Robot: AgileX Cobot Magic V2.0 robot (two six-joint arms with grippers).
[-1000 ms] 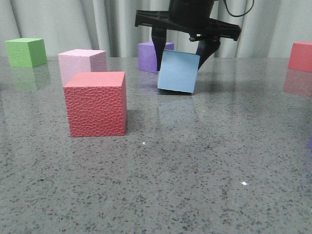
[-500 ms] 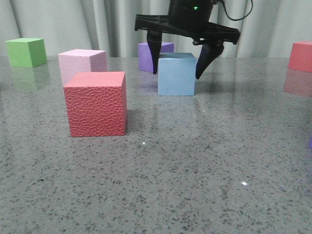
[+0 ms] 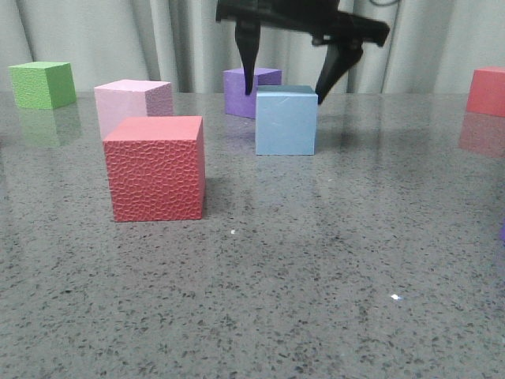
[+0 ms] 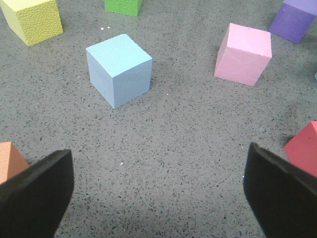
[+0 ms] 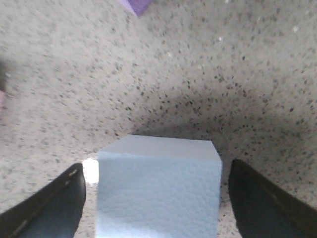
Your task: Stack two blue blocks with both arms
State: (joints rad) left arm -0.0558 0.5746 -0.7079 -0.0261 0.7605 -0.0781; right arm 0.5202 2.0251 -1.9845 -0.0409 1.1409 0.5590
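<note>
Soft, even light falls from above onto my desk (image 3: 316,276); nothing is harsh or dim. The polished grey surface acts like a mirror toward its far edge, where faint reflections sit under the green cube (image 3: 43,84) and the red cube (image 3: 486,91) at the far right corner. A small white glint shows near the front edge. Shadows are weak and short. From my left wrist the view is sharp, though my fingers (image 4: 34,193) are dark. From my right wrist the blue block (image 5: 158,188) is slightly soft, with a bright spot on the table just left of it, a broad dark shadow behind it, and the grain smearing toward the frame's edges.
</note>
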